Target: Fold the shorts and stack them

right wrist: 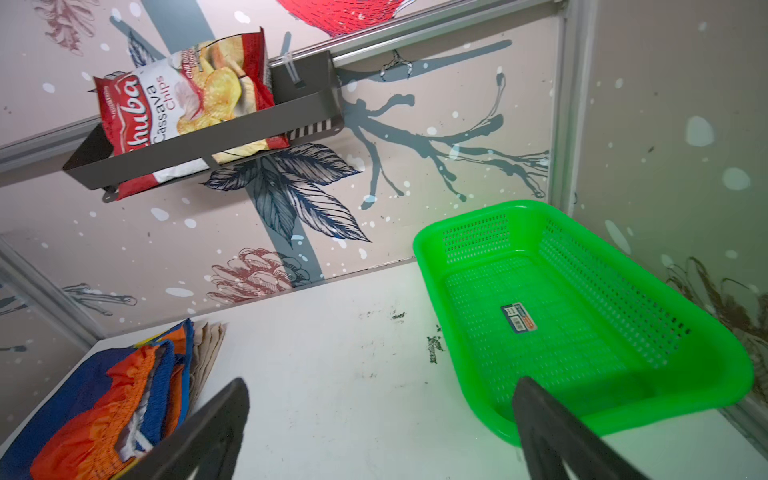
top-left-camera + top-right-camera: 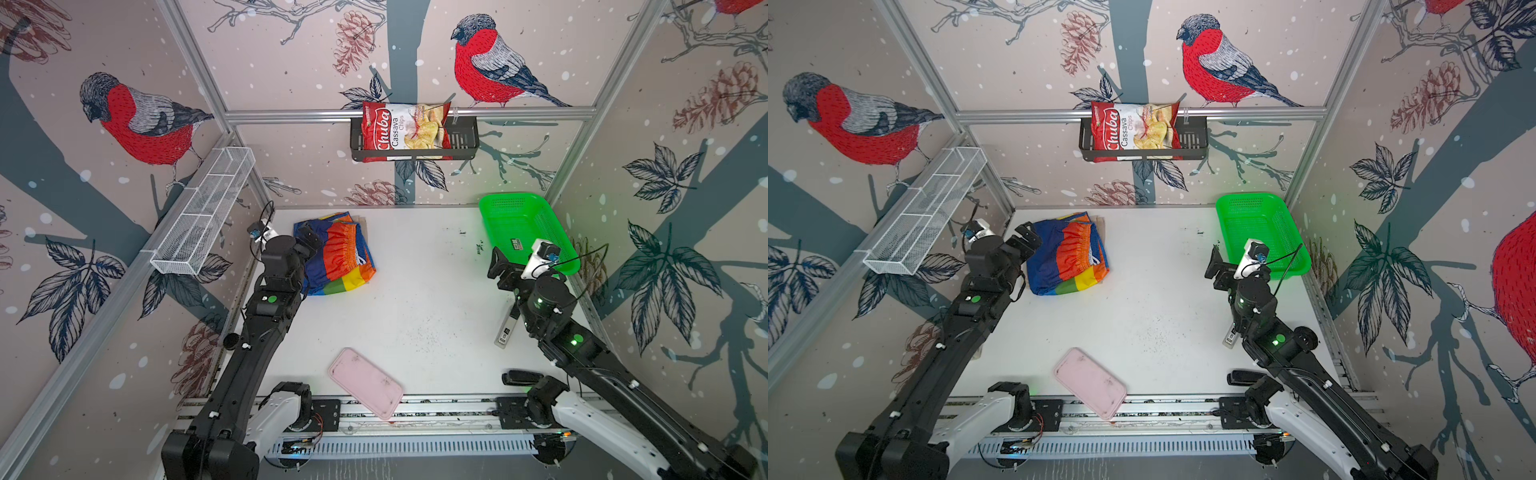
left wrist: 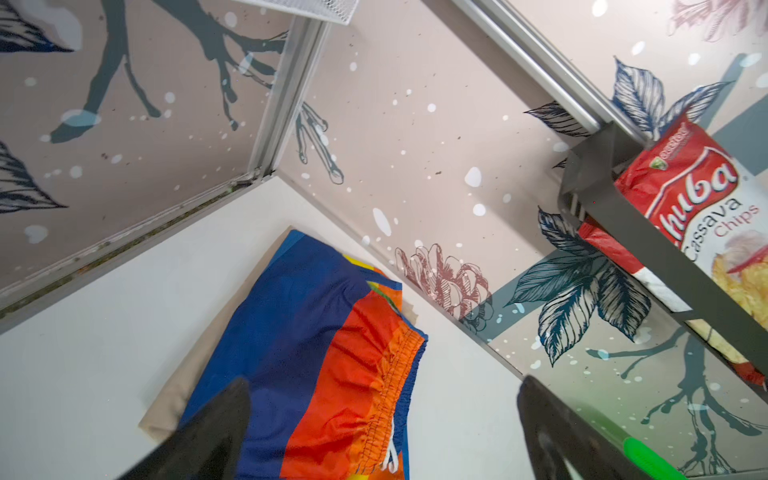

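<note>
One corner stack, striped shorts (image 2: pixel 336 257) over beige shorts (image 3: pixel 170 405), bare table (image 2: pixel 415 299) alongside

White scuffed table (image 2: pixel 415 291), green plastic mesh basket (image 2: pixel 498 232) far right corner, pink rectangular tray (image 2: pixel 365 382) overhanging front edge, folded beige cloth shorts (image 3: pixel 197 365) far left.

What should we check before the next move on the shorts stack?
1. Left gripper open, holding nothing: ok.
2. Right gripper open, holding nothing: ok.
3. Striped shorts folded, lying on the beige shorts: ok.
4. Beige shorts squarely folded underneath: cannot tell, mostly covered.
5. Stack wholly on the white table: ok.
</note>
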Robot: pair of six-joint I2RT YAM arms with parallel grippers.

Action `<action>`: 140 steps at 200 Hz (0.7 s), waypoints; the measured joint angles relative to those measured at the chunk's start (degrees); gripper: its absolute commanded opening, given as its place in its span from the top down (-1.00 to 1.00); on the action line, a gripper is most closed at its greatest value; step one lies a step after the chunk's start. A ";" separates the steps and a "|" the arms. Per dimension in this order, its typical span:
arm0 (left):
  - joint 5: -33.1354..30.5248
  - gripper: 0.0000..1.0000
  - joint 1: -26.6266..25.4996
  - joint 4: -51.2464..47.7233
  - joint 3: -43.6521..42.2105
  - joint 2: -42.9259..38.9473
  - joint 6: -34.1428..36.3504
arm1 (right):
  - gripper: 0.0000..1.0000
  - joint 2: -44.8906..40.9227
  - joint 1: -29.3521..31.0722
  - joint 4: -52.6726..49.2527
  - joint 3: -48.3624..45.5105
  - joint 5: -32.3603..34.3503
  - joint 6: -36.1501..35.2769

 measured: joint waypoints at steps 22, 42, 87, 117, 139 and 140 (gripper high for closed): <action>-4.04 -0.97 -0.09 8.35 -4.83 0.02 2.69 | -0.99 -0.83 -0.96 2.32 -4.13 5.05 -0.92; -9.44 -0.97 -0.09 14.40 -10.82 1.03 7.58 | -0.99 -0.57 -2.21 6.73 -10.34 7.19 -6.93; -12.15 -0.97 -0.15 27.15 -21.97 4.92 13.84 | -0.99 -0.83 -4.24 12.79 -16.00 7.69 -12.15; -10.32 -0.98 -0.13 34.14 -28.70 4.98 16.81 | -0.99 -1.88 -6.32 14.62 -19.91 7.87 -12.90; -10.86 -0.98 -0.13 38.91 -31.19 5.20 18.67 | -0.99 -2.67 -8.46 15.67 -23.10 7.91 -12.44; -10.88 -0.98 -0.13 39.04 -31.23 5.25 18.69 | -0.99 -2.71 -8.57 15.69 -23.21 7.89 -12.39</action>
